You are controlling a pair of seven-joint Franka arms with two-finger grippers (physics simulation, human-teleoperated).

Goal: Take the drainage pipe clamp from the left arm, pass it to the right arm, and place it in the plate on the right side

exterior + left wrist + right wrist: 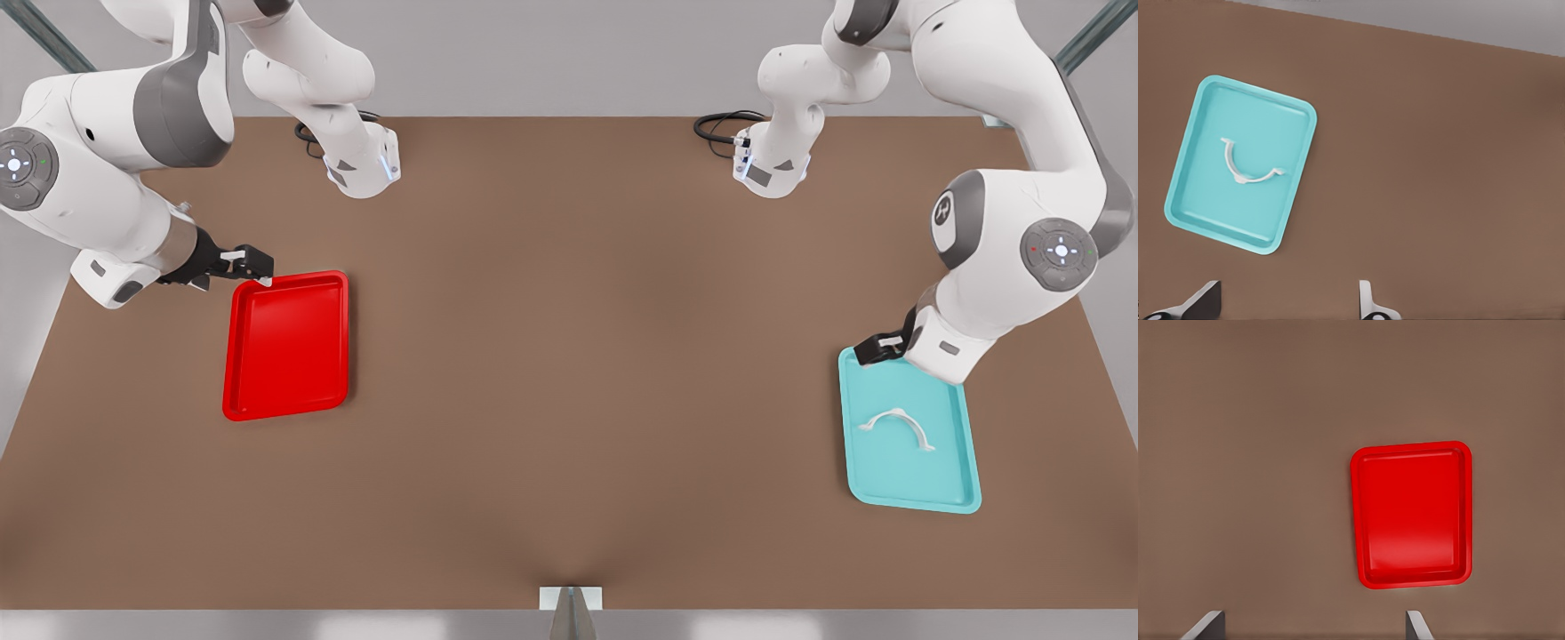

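Brown table [569,400], drainage pipe clamp [896,426] in teal tray [958,493], plate [286,347], left gripper [876,348] and right gripper [253,264] spread apart.

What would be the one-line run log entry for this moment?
clamp: lying in teal tray | red plate: empty | left claw: open | right claw: open

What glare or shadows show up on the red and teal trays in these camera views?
Right wrist view: a soft pale sheen crosses the floor of the bright red shallow tray. Front view: the thin white half-ring clamp barely casts any shadow on the teal tray. Left wrist view: flat, even light and no hard glare.
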